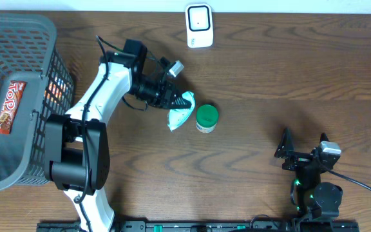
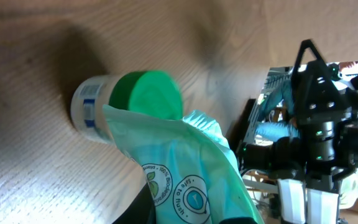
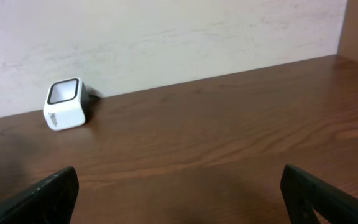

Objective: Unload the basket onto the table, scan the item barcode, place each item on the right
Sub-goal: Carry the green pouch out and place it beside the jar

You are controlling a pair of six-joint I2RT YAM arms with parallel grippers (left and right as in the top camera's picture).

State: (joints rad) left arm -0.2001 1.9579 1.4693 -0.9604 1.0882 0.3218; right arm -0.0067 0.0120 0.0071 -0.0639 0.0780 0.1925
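Note:
My left gripper (image 1: pixel 172 100) is shut on one end of a teal wipes pouch (image 1: pixel 180 116) with round "safe to flush" badges. The pouch hangs just above the wooden table near its middle. In the left wrist view the pouch (image 2: pixel 188 168) fills the lower centre and hides the fingertips of the gripper (image 2: pixel 191 216). A white jar with a green lid (image 1: pixel 206 118) stands just to the right of the pouch, and the jar (image 2: pixel 132 99) shows a blue-printed label. The white scanner (image 1: pixel 199 24) stands at the table's far edge, also seen as the scanner (image 3: pixel 65 103) by the wall. My right gripper (image 1: pixel 303 144) stands open at the front right, and the right wrist view shows nothing in that gripper (image 3: pixel 179 199).
A grey plastic basket (image 1: pixel 44 29) takes up the left side, with a red snack pack (image 1: pixel 10 106) inside. The left arm reaches from the front edge up past the basket.

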